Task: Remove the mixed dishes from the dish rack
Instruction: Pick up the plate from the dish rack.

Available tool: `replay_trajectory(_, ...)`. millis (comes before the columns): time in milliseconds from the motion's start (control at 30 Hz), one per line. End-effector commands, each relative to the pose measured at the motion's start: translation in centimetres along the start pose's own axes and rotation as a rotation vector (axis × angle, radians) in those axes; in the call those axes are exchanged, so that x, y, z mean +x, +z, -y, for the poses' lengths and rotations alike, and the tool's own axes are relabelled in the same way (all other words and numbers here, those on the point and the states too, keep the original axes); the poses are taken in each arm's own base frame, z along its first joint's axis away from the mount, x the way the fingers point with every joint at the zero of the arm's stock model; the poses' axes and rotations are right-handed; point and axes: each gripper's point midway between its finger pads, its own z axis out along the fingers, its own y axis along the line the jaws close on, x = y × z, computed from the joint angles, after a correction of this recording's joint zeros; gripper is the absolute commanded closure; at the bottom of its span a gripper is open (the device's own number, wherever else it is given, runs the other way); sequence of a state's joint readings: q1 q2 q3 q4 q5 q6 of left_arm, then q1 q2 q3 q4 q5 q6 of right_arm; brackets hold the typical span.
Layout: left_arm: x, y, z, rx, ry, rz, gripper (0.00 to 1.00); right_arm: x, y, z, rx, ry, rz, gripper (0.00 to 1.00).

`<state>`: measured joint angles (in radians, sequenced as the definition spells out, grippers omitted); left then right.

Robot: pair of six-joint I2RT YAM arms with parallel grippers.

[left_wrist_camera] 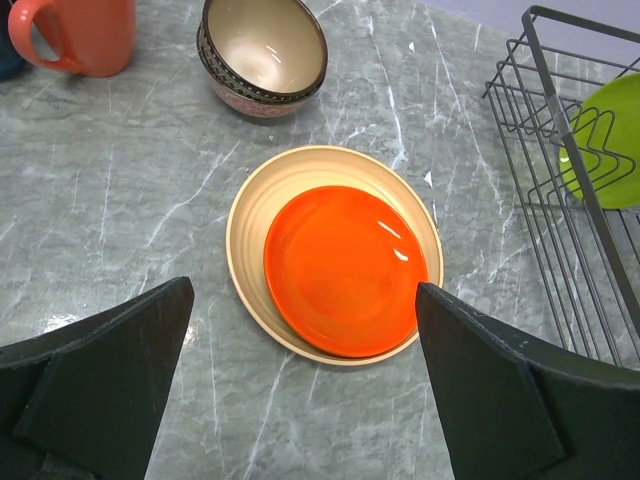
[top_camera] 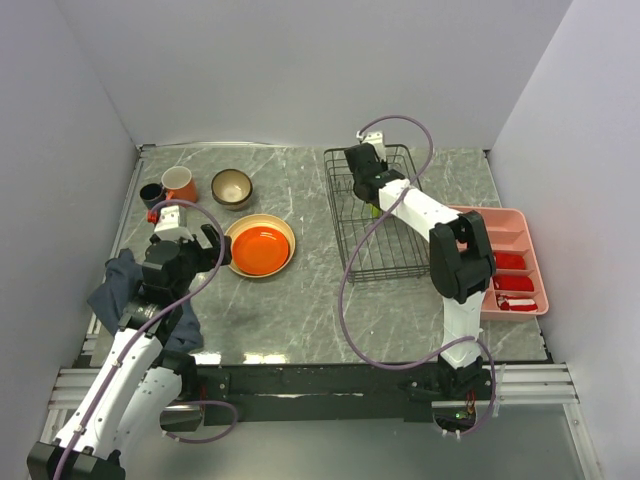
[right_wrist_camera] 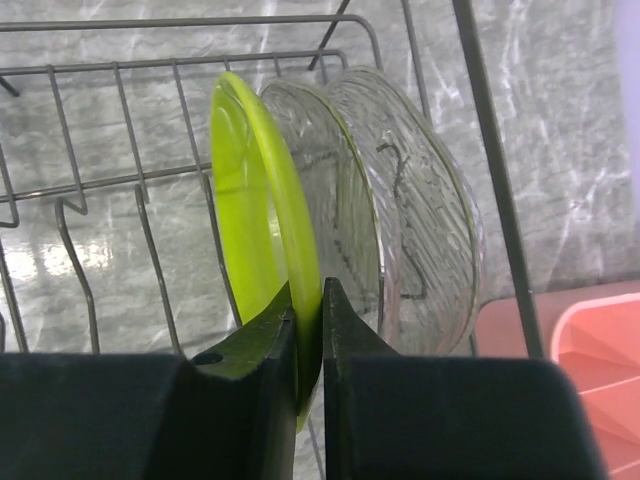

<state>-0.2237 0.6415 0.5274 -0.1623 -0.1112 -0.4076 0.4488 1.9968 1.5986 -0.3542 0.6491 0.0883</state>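
Note:
The black wire dish rack [top_camera: 340, 225] stands at the back right. In it a lime-green plate [right_wrist_camera: 250, 200] stands on edge, with two clear ribbed glass plates [right_wrist_camera: 420, 200] upright behind it. My right gripper [right_wrist_camera: 310, 295] is shut on the green plate's rim, reaching into the rack [top_camera: 365, 185]. On the table to the left an orange-red plate [left_wrist_camera: 345, 265] lies on a tan plate [left_wrist_camera: 250, 220]. Beyond them are a brown bowl [left_wrist_camera: 265, 50], an orange mug [left_wrist_camera: 85, 35] and a dark-blue cup [top_camera: 151, 194]. My left gripper [left_wrist_camera: 302, 288] hovers open above the stacked plates, holding nothing.
A pink divided tray [top_camera: 510, 225] with red items [top_camera: 512, 283] lies right of the rack, against the right wall. A dark cloth [top_camera: 115, 285] lies by the left arm near the left wall. White walls enclose the table on three sides.

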Motion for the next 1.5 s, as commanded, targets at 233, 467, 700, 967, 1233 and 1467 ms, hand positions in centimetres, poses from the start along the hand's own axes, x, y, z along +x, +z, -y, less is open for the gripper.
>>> replay_trajectory(233,-1.1,0.1,0.5,0.025,0.008,0.043,0.01,-5.9,-3.2,3.9,0.184,-0.029,0.177,0.97)
replay_trajectory(467,-1.0,0.1,0.6,0.025,0.009,0.036,0.0,-7.5,-5.0,4.1,0.211,-0.061,0.224,0.97)
replay_trajectory(700,-0.8,0.3,0.7,0.032,0.008,0.025,0.01,-8.7,-7.3,4.3,0.2,-0.068,0.261,0.97)
replay_trajectory(967,-0.4,0.4,0.9,0.044,0.006,0.009,0.01,-9.7,-10.5,5.7,0.181,-0.02,0.298,0.97)
replay_trajectory(1233,0.5,0.8,2.0,0.088,-0.01,-0.041,0.0,-9.8,-14.5,5.8,-0.037,0.161,0.328,0.98)
replay_trajectory(1467,0.5,1.7,4.3,0.18,-0.065,-0.071,0.0,-9.0,-18.3,4.4,-0.327,0.326,0.357,0.97)
